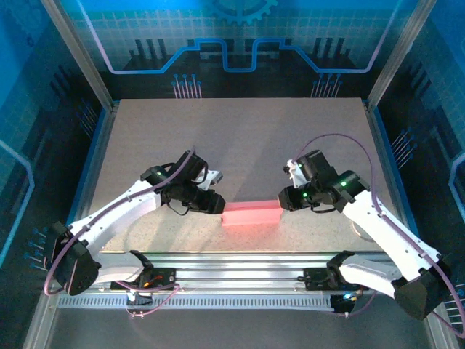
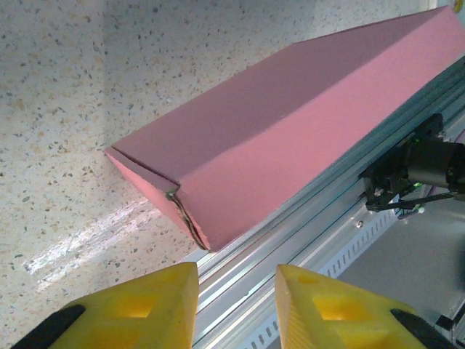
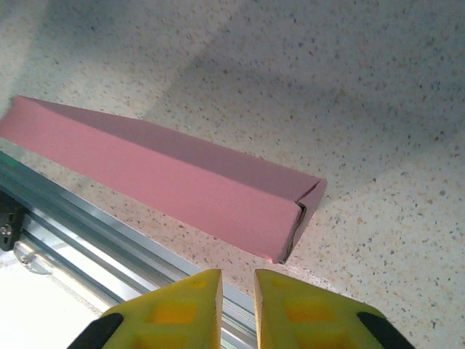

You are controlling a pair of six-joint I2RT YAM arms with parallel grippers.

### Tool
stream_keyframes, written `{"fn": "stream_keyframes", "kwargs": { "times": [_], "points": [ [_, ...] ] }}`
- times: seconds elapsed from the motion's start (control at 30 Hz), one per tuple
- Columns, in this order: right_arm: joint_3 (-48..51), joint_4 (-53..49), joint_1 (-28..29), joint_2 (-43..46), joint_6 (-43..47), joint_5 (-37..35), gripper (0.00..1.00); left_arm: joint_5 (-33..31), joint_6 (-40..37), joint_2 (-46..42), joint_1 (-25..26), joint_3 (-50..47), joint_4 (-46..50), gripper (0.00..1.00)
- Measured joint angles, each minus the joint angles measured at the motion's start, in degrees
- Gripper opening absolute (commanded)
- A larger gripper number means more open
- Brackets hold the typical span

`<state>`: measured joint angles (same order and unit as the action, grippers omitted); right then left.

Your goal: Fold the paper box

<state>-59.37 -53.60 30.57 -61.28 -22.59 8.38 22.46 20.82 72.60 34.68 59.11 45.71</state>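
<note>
Top view, lower edge of frame: both arm bases sit on the aluminium rail (image 1: 240, 265) that runs along the near side of the table (image 1: 240, 138).

Just above the rail, at lower centre of the frame, the paper box (image 1: 251, 215) lies on the speckled surface. It is folded into a slim pink rectangular form with its long side parallel to the rail.

The left gripper (image 1: 218, 206) stands at the box's left end and the right gripper (image 1: 280, 198) at its right end. Whether either touches the box cannot be told from above.

Left wrist view: the yellow fingers (image 2: 160, 305) at the bottom of the frame are spread with a clear gap and nothing between them. The box's end, with a tucked flap and a slightly ragged seam, sits just above them and apart from them.

Right wrist view: the fingers at the bottom edge stand only narrowly parted and grip nothing. The other box end, its flap seam slightly ajar, lies just above them, not in contact.

Upper half of the top view: bare speckled table, then a blue patterned backdrop (image 1: 240, 43).
</note>
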Motion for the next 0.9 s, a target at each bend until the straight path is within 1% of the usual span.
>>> {"fn": "stream_keyframes", "kwargs": {
  "times": [0.23,0.47,0.67,0.9],
  "points": [
    [-1.22,0.52,-1.03,-0.44,0.37,2.73,0.18,0.98,-0.11,0.22,-0.07,2.84,0.11,0.34],
    [-0.07,2.93,-1.03,-2.45,0.17,5.6,0.14,2.95,0.09,4.44,-0.07,3.43,-2.78,0.33],
    [3.39,4.74,-1.03,-2.49,-0.26,6.58,0.12,4.07,0.26,5.64,-0.04,2.84,-5.44,0.32],
    [5.84,5.88,-1.09,-2.49,-0.52,6.91,0.09,4.98,0.55,5.66,-0.04,-0.17,-7.52,0.31]
  ]
}}
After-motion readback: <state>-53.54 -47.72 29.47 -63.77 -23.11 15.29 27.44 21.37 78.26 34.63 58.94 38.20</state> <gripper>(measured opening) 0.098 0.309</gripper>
